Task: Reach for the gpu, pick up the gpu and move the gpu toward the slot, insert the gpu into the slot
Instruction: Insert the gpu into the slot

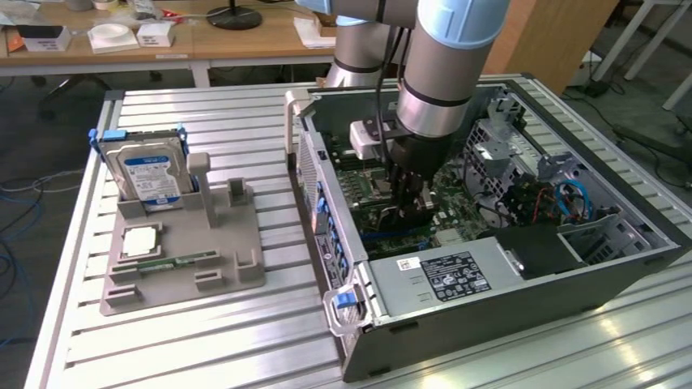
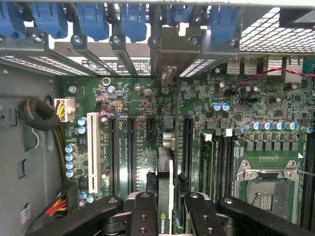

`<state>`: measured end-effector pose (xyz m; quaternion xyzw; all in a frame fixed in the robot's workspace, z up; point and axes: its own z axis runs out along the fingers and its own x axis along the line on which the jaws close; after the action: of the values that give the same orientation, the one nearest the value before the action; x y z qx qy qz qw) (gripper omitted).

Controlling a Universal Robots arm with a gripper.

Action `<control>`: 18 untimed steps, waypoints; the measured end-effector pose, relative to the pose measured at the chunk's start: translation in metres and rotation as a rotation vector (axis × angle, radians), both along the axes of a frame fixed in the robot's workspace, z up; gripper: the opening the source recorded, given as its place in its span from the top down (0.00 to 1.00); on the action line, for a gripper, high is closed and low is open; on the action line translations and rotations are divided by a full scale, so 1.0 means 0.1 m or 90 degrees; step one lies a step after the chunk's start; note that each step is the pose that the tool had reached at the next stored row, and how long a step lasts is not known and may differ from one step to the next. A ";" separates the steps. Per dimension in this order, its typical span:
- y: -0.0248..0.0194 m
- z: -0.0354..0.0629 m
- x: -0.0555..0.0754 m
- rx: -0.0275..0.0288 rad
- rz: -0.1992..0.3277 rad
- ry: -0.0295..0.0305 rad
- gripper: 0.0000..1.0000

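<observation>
**Card held edge-on over the motherboard, inside the open case**

The table (image 1: pixel 216 113) of ribbed aluminium carried everything, with bare slats showing at its near edge and toward the exterior view's left. The case (image 1: pixel 519 300) lay on its side, open upward, and took up the exterior view's right half. Its walls stood close around the arm (image 1: pixel 449 65), which came down from above into the opening. The arm hid much of the motherboard (image 1: pixel 373 174) in the exterior view.

In the wrist view the motherboard (image 2: pixel 246 113) lay spread out, with long black slots (image 2: pixel 132 152) running side by side and a white slot (image 2: pixel 91 145) next to them. The rear brackets and blue latches (image 2: pixel 133 19) crowded the case's back edge.

The gripper (image 1: pixel 409 212) was low inside the case, its dark fingers (image 2: pixel 142 216) closed on the gpu (image 2: pixel 166 191). The gpu was seen edge-on, thin and upright between the fingers, its lower part cut off by the frame. It stood over the slot area, between two black slots; whether it touched the board could not be told.

On the exterior view's left, well apart from the case, a grey fixture (image 1: pixel 184 259) held a hard drive (image 1: pixel 149 174) upright and a memory stick (image 1: pixel 173 263) lying flat.
</observation>
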<state>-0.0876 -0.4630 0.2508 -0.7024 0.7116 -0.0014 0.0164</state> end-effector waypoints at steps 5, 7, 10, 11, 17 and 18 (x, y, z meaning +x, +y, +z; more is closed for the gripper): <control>0.000 -0.022 0.00 -0.0002 0.000 0.0002 0.74; 0.000 -0.033 0.00 0.0001 0.000 0.0000 0.74; 0.000 -0.044 -0.01 0.0000 0.000 0.0004 0.74; 0.000 -0.044 -0.01 -0.0001 0.000 0.0004 0.74; 0.000 -0.045 -0.01 0.0000 0.000 0.0004 0.74; 0.000 -0.046 -0.01 0.0000 0.000 0.0004 0.74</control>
<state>-0.0882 -0.4630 0.2463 -0.7024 0.7116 -0.0012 0.0162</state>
